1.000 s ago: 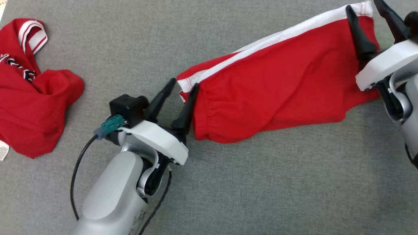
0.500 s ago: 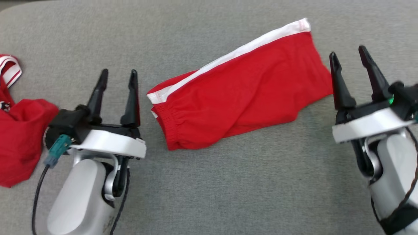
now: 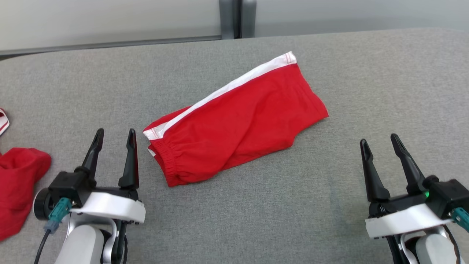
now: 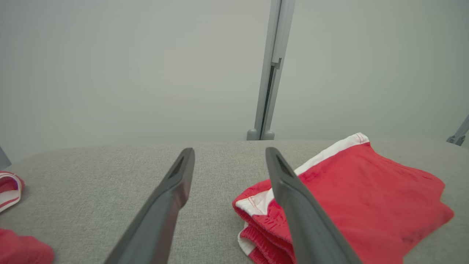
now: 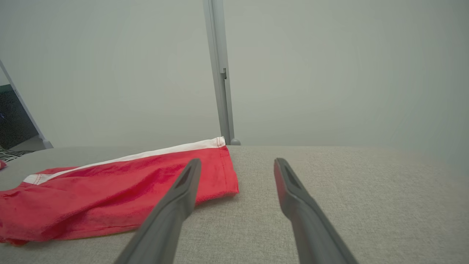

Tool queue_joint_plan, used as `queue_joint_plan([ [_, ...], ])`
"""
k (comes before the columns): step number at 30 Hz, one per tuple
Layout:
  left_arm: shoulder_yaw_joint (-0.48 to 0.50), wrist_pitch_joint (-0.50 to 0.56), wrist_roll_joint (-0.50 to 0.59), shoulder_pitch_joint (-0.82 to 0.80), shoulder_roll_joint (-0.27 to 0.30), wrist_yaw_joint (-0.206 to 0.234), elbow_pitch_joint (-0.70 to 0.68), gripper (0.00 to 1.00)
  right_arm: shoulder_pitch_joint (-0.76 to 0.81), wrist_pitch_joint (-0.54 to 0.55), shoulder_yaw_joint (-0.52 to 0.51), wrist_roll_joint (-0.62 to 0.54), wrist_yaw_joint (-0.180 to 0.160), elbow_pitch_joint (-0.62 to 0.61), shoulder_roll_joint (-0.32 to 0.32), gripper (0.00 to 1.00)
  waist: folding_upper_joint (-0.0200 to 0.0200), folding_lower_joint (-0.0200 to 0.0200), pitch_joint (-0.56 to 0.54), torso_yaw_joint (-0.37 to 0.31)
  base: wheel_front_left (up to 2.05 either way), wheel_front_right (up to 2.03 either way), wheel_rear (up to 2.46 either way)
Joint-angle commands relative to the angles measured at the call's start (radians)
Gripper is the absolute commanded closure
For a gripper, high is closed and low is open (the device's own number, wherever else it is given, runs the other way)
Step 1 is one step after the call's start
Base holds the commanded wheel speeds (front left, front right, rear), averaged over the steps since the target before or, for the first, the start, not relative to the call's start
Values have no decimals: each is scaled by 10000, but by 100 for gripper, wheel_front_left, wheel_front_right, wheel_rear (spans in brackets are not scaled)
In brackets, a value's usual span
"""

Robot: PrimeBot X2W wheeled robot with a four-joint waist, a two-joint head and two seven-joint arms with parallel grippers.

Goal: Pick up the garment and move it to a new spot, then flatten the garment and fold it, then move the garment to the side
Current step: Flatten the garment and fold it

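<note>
Shorts: lying folded, slantwise, on the table, white stripe facing the far edge.
Left gripper: hovering just beside the waistband, jaws spread, holding nothing.
Right gripper: hovering apart from the hem, jaws spread, empty.
Red cloth: lying at the left edge.

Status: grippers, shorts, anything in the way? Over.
Left gripper, right gripper: jaws open, empty. Red shorts folded, lying on grey surface, clear of both grippers. Other red garment far left, apart from shorts.
</note>
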Motion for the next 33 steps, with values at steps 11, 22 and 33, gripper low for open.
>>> queue_joint_plan([
  [11,314,-16,13,573,-72,-133,131,0,721,561,-333,-74,-4,-877,51,0,0,0,-310,-72,0,0,0],
  [22,261,-16,117,351,-189,-188,334,0,733,713,-439,42,-4,-1093,61,0,0,0,-276,34,0,0,0],
  [33,-333,32,215,-512,-493,-396,225,0,-153,1265,-985,60,-4,-1119,-465,0,0,0,754,1200,0,0,0],
])
